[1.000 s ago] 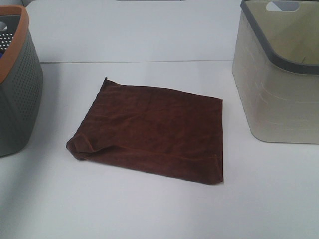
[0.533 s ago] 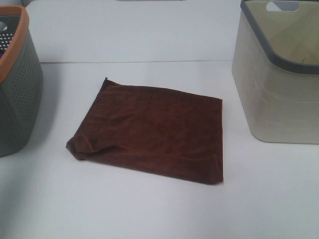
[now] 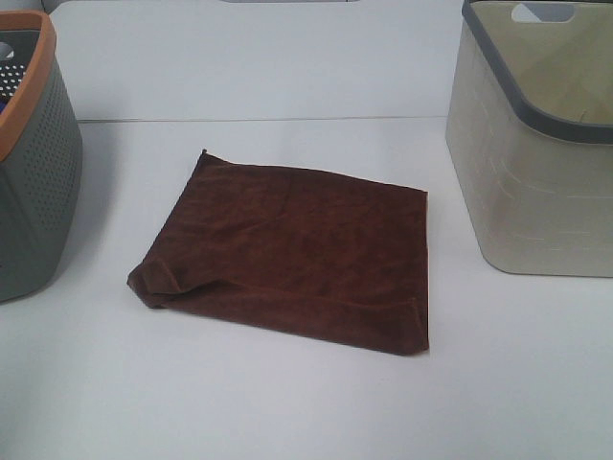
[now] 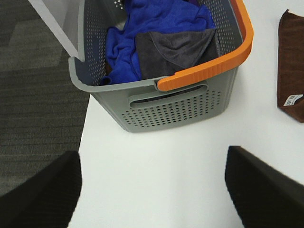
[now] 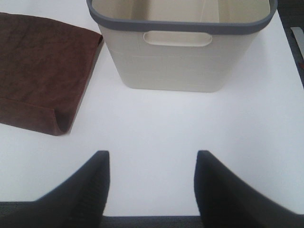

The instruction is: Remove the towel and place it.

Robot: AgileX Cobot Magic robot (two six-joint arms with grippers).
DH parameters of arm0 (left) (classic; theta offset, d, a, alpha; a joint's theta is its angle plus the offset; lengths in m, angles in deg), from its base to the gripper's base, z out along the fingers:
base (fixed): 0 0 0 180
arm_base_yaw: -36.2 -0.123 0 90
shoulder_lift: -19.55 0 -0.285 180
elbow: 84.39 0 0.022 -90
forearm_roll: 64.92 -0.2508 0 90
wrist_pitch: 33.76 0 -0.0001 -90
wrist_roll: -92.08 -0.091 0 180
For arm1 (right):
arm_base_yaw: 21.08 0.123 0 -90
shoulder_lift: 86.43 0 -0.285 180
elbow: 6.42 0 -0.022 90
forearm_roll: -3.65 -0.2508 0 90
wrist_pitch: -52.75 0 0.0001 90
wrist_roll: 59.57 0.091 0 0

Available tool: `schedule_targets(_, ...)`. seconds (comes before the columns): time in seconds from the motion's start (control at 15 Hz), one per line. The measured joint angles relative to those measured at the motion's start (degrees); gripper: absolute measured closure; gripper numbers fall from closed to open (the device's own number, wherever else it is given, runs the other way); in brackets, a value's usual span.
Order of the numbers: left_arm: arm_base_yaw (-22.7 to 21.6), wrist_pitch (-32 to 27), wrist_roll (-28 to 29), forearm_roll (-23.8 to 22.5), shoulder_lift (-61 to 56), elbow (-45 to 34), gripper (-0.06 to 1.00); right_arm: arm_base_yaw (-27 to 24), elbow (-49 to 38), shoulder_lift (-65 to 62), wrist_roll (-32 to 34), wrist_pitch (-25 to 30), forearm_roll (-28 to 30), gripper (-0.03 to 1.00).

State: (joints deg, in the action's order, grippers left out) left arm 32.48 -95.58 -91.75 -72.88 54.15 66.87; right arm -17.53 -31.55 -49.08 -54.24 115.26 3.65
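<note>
Nothing has shifted over the last second: the towel (image 3: 287,254) lies flat on the tabletop (image 3: 287,402) exactly where it was, same fold at its near-left corner. So it reads as out of the bin and set down, with the arms pulled back; placing looks finished, or nearly.

Left to right: the grey basket (image 3: 34,163) with its orange rim holds blue and grey cloths. The left end effector (image 4: 152,185) hovers just beside it, spread wide, gripping nothing. Towel sits mid-tabletop, between the two containers. The beige bin (image 3: 536,153) looks empty. The right end effector (image 5: 151,187) hangs before it, parted, carrying nothing, clear of the towel.
</note>
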Motion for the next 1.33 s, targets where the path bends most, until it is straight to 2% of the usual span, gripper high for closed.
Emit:
schedule_targets(0.2, 0.0, 1.5, -1.4, 0.0, -8.1, -4.8, 0.16, 0.0, -7.2, -9.3, -0.3, 0.0, 0.0, 0.51)
schedule_targets(0.27, 1.1, 1.1, -3.8, -0.1, -11.2, -7.2, 0.16, 0.0, -12.1, -14.6, -0.3, 0.0, 0.0, 0.51)
schedule_targets(0.47, 6.2, 0.9, -4.3, -0.3, -11.8, -7.7, 0.16, 0.0, -17.8, -21.9, -2.6, 0.0, 0.0, 0.51)
schedule_targets(0.73, 6.7, 1.1, -3.3, -0.3, -14.0, -10.9, 0.16, 0.0, -20.7, -29.8, -3.6, 0.0, 0.0, 0.51)
schedule_targets(1.13, 6.7, 0.8, 3.8, -0.7, -26.8, -18.4, 0.16, 0.0, -20.8, -29.8, -5.3, 0.0, 0.0, 0.51)
schedule_targets(1.33, 6.7, 1.0, 3.8, 0.4, -27.1, -19.3, 0.16, 0.0, -22.5, -29.8, -5.8, -0.9, 0.3, 0.51)
